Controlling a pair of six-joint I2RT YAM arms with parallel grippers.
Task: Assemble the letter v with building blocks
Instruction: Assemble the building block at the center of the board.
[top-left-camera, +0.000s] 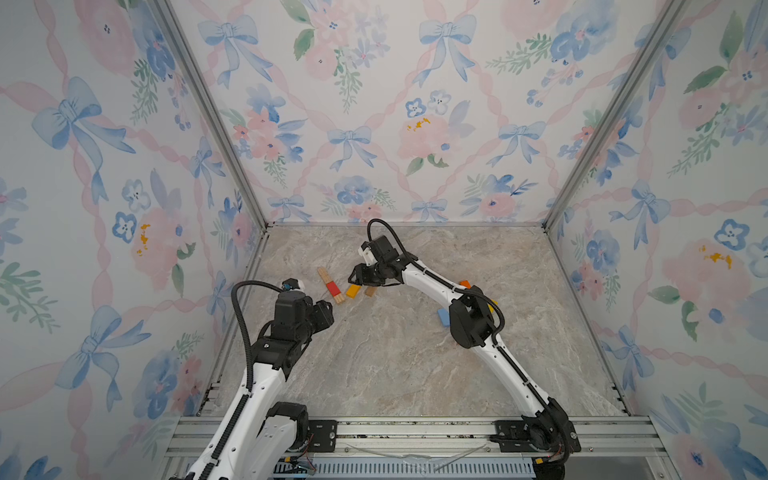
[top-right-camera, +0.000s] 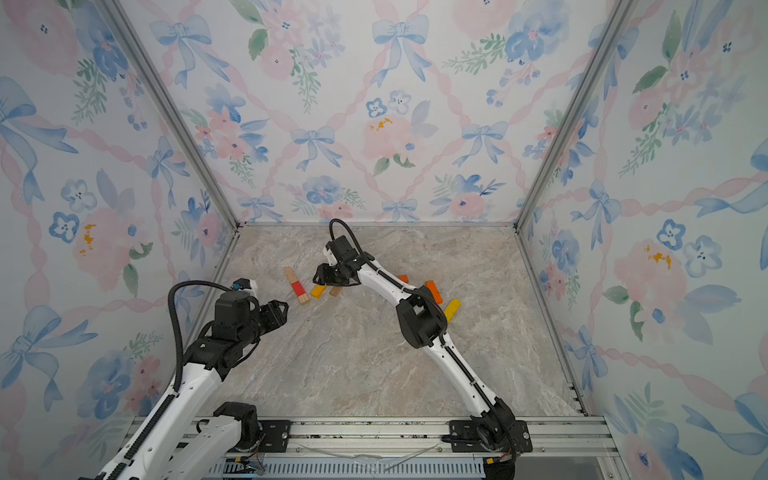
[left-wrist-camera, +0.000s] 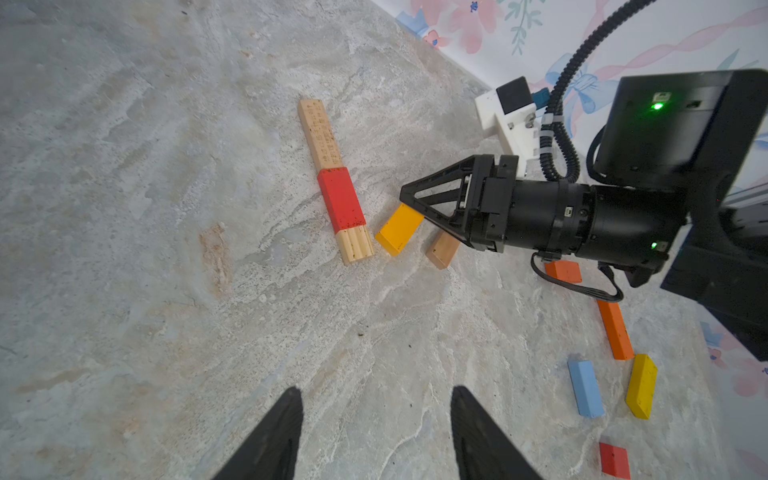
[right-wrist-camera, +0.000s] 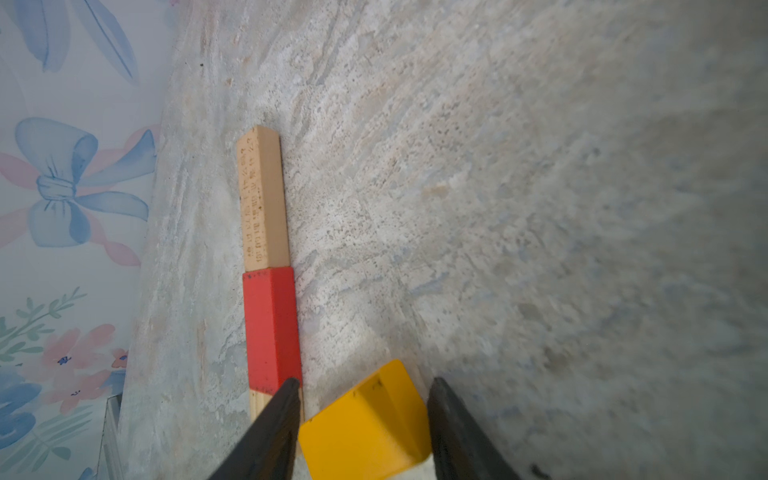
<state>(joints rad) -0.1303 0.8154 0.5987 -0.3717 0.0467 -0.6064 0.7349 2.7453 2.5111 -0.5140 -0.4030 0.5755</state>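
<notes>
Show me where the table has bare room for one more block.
Bare: the table middle, between the block row and the near rail; the strip by the back wall. Crowded: around the right gripper and yellow block; the loose blocks beside that arm.

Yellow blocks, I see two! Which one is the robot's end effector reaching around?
The yellow block that the right end effector straddles. The other yellow block lies far from it, next to the light blue block.
</notes>
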